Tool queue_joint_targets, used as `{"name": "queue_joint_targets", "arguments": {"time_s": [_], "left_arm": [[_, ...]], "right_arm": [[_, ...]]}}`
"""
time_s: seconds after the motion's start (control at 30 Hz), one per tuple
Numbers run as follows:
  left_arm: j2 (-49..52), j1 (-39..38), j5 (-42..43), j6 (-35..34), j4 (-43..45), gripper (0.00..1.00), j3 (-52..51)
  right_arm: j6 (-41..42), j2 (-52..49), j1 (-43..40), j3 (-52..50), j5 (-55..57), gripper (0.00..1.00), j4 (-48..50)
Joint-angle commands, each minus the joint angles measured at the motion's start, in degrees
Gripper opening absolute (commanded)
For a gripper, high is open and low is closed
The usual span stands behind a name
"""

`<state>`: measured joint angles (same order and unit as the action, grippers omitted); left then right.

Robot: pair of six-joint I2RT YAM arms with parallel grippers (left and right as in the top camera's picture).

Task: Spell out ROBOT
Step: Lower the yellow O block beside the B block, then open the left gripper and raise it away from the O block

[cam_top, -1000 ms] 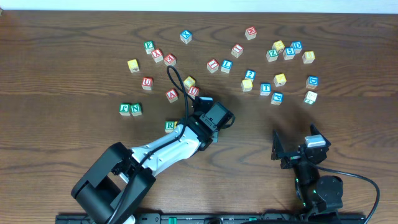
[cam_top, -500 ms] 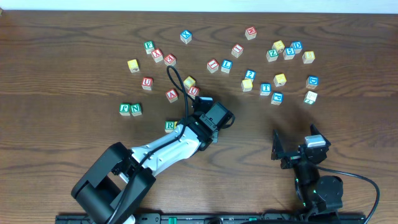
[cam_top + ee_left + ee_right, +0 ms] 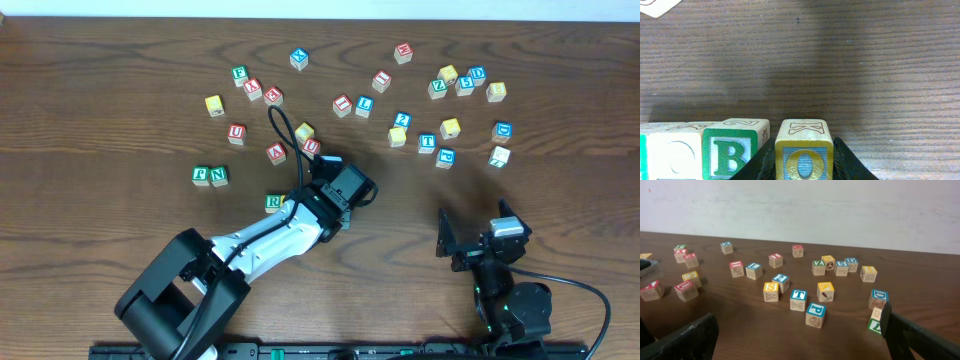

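Note:
In the left wrist view my left gripper point(image 3: 804, 160) is shut on a yellow O block point(image 3: 803, 156), held right of a green B block point(image 3: 731, 152) and a pale O block point(image 3: 671, 155) in a row. In the overhead view the left gripper point(image 3: 335, 195) hides these blocks; a green R block point(image 3: 274, 202) sits just left of the arm. A blue T block point(image 3: 427, 142) lies among the scattered blocks and shows in the right wrist view point(image 3: 798, 300). My right gripper point(image 3: 478, 240) is open and empty point(image 3: 800, 335) at the front right.
Several loose letter blocks lie across the far half of the table, such as a blue P block point(image 3: 815, 315), a blue L block point(image 3: 364, 105) and green F and N blocks point(image 3: 209, 176). A black cable point(image 3: 285, 130) loops over the left arm.

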<state>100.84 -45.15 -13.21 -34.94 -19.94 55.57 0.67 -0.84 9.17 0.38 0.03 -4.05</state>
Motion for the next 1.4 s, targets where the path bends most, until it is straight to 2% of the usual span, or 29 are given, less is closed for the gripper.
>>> {"name": "queue_joint_targets", "arguments": {"time_s": [0.0, 0.6, 0.67, 0.77, 0.8, 0.93, 1.23, 1.37], "left_arm": [[0.11, 0.13, 1.18, -0.72, 0.09, 0.07, -0.96], [0.11, 0.13, 1.18, -0.74, 0.09, 0.09, -0.96], [0.11, 0.13, 1.18, -0.72, 0.09, 0.16, -0.96], [0.11, 0.13, 1.18, -0.68, 0.09, 0.17, -0.96], [0.11, 0.13, 1.20, -0.46, 0.11, 0.22, -0.96], [0.11, 0.13, 1.20, -0.26, 0.11, 0.24, -0.96], [0.11, 0.13, 1.20, -0.26, 0.11, 0.36, -0.96], [0.11, 0.13, 1.20, 0.20, 0.13, 0.46, -0.96]], "right_arm": [[0.57, 0.07, -0.50, -0.07, 0.46, 0.99, -0.26], [0.57, -0.02, -0.50, -0.07, 0.48, 0.99, -0.26], [0.57, -0.02, -0.50, -0.09, 0.48, 0.99, -0.26], [0.57, -0.02, -0.50, -0.09, 0.46, 0.99, -0.26], [0.57, -0.02, -0.50, -0.07, 0.46, 0.99, -0.26], [0.57, -0.02, -0.50, -0.07, 0.48, 0.99, -0.26], [0.57, -0.02, -0.50, -0.07, 0.46, 0.99, -0.26], [0.57, -0.02, -0.50, -0.07, 0.48, 0.99, -0.26]]}}
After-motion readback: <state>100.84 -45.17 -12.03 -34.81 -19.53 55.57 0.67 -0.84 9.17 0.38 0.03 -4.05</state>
